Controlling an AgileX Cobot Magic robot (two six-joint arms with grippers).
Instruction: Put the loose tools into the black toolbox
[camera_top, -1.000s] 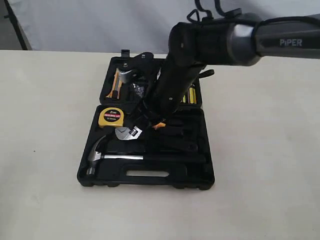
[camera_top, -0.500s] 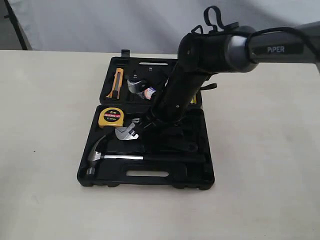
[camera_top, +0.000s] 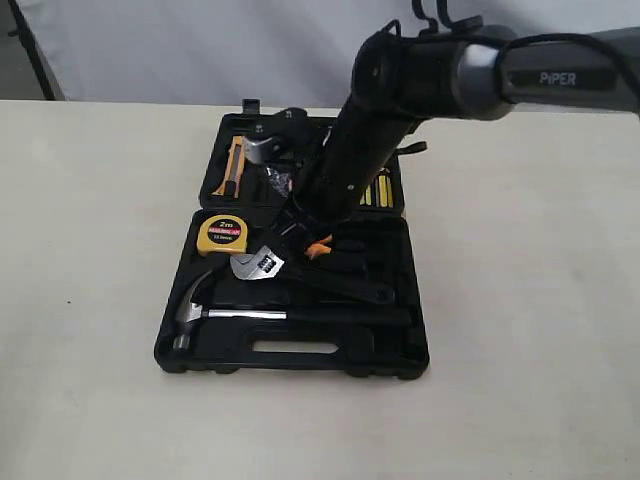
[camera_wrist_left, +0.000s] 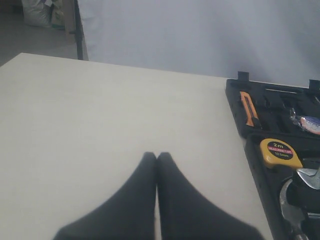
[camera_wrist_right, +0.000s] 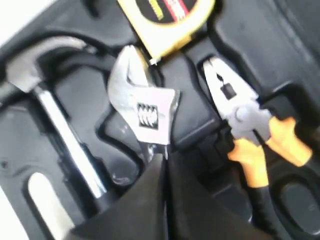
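The black toolbox (camera_top: 395, 352) lies open on the table. In its near half the claw hammer (camera_top: 240, 315) lies in a recess, and the adjustable wrench (camera_top: 259, 265) lies slanted above it, its black handle running right. The clear-wrapped tape roll (camera_top: 263, 149) sits in the far half. My right gripper (camera_top: 291, 238) is low over the near half. In the right wrist view the right gripper (camera_wrist_right: 163, 157) is shut, its tips meeting at the wrench (camera_wrist_right: 145, 107) neck beside the hammer (camera_wrist_right: 67, 140). My left gripper (camera_wrist_left: 157, 155) is shut over bare table, left of the toolbox (camera_wrist_left: 256, 165).
A yellow tape measure (camera_top: 222, 234) and orange-handled pliers (camera_wrist_right: 252, 130) lie in the near half, close to the wrench head. An orange utility knife (camera_top: 232, 165) sits in the far half. The right arm hides much of the case's middle. Cream table surrounds the case.
The right arm was lower, down at the wrench, half a second ago and has lifted back a little. The wrench lies about where it was.
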